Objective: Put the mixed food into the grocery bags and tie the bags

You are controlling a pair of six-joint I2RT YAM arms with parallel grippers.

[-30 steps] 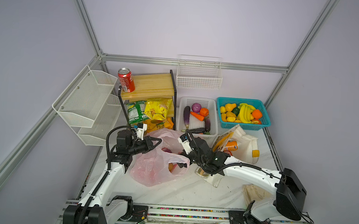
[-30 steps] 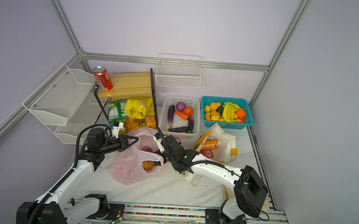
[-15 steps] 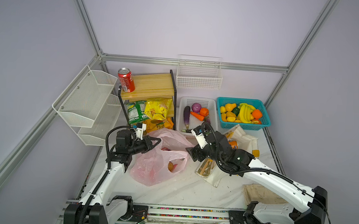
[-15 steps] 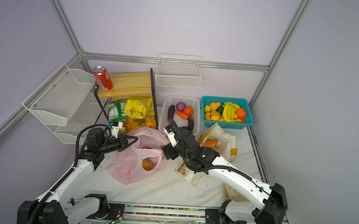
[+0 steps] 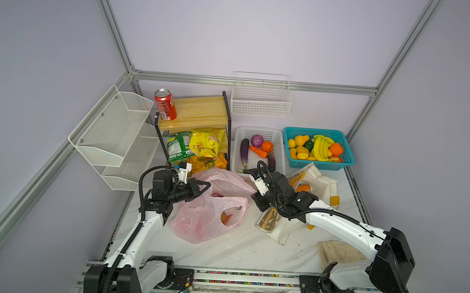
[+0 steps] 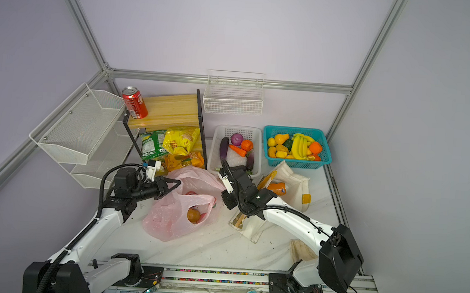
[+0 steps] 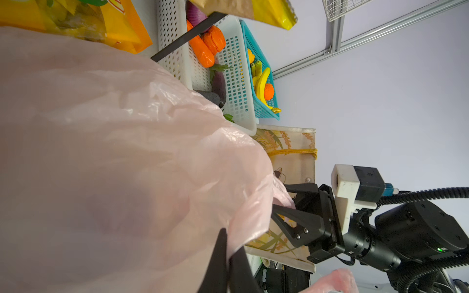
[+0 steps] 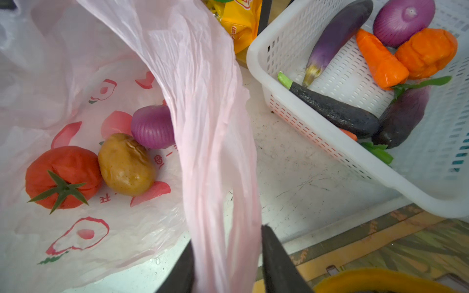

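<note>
The pink grocery bag (image 5: 203, 221) (image 6: 166, 218) lies open on the table. A red tomato (image 8: 63, 175), a brown potato (image 8: 125, 165) and a purple onion (image 8: 152, 130) lie inside it. My left gripper (image 5: 207, 184) (image 7: 228, 253) is shut on the bag's left rim film. My right gripper (image 5: 254, 199) (image 8: 227, 251) is closing on the bag's stretched right handle. The white canvas tote (image 5: 321, 184) lies behind the right arm with the orange soda can (image 5: 303, 188) in its mouth. The red cola can (image 5: 165, 104) stands on the wooden shelf.
A white basket (image 5: 259, 132) with eggplants, a carrot and an onion sits just behind the bag. Beside it is a teal fruit basket (image 5: 319, 132). Snack packets (image 5: 200, 144) fill the wooden shelf (image 5: 199, 112). Wire racks (image 5: 116, 133) hang at left. A beige cloth (image 5: 336, 253) lies front right.
My right gripper drew back from the bag's mouth toward the right and is closing its wide jaws on the handle. The left gripper kept its place and its hold.
</note>
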